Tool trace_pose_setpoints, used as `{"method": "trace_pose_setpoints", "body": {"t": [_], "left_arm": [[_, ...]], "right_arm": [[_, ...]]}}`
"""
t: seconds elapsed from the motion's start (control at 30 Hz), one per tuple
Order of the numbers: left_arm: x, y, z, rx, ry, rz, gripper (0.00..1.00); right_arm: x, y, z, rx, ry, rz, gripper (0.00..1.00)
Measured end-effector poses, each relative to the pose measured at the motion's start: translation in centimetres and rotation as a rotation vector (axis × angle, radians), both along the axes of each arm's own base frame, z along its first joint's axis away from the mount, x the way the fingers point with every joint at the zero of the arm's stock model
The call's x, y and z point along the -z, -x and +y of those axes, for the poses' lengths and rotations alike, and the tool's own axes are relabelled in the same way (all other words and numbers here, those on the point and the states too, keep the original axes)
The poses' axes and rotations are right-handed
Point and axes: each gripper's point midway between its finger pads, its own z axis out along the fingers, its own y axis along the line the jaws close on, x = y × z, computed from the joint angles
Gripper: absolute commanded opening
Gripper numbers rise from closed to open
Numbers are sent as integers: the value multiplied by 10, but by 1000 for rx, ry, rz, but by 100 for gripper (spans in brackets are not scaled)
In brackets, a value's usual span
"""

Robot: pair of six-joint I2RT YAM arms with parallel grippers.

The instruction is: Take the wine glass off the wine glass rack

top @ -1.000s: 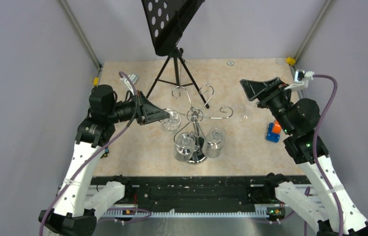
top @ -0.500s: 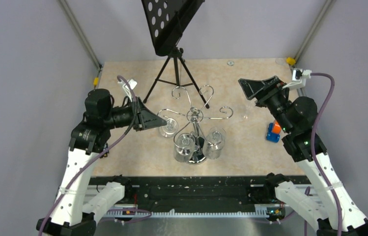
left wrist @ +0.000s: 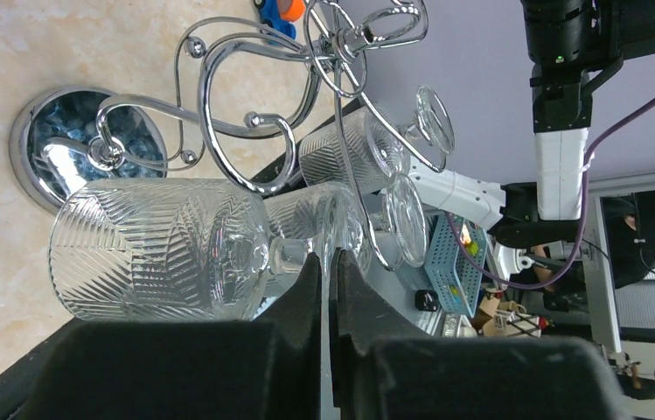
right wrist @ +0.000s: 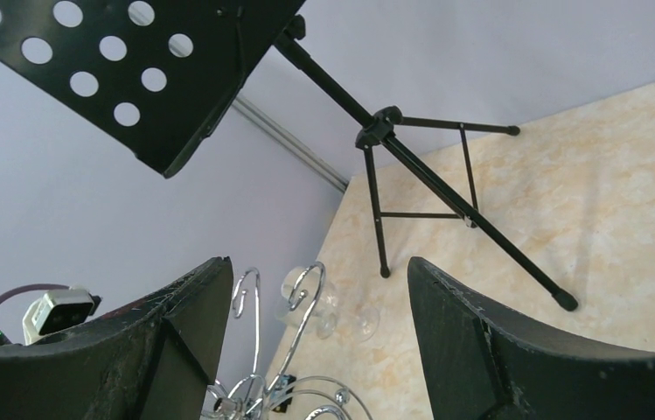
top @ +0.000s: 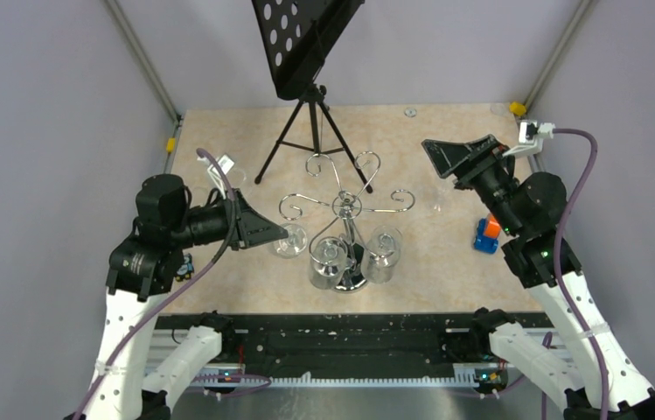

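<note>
Clear patterned wine glass hangs upside down at the tip of the left tool, which is closed on its stem. The bowl points down, toward the bench. The glass is just left of the rack, nearer than its left curled arm, above the bench. The right tool is wide open, holding nothing, well apart at the far right.
</note>
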Motion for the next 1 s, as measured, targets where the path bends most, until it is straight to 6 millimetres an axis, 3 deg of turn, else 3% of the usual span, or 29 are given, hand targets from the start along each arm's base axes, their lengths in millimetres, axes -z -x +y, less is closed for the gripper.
{"method": "trace_pose_setpoints", "body": {"t": [0.2, 0.3, 0.73, 1.0], "left_arm": [[-1, 8, 7, -43, -19, -12, 0], [-11, 9, 10, -71, -23, -35, 0], [-83, 35, 20, -105, 15, -200, 0], [-133, 23, 6, -61, 141, -250, 0]], "right_arm": [[-6, 3, 4, -27, -22, -15, 74], [-8, 4, 5, -34, -32, -15, 74], [-15, 7, 8, -60, -67, -28, 74], [-14, 3, 17, -100, -60, -27, 74]]}}
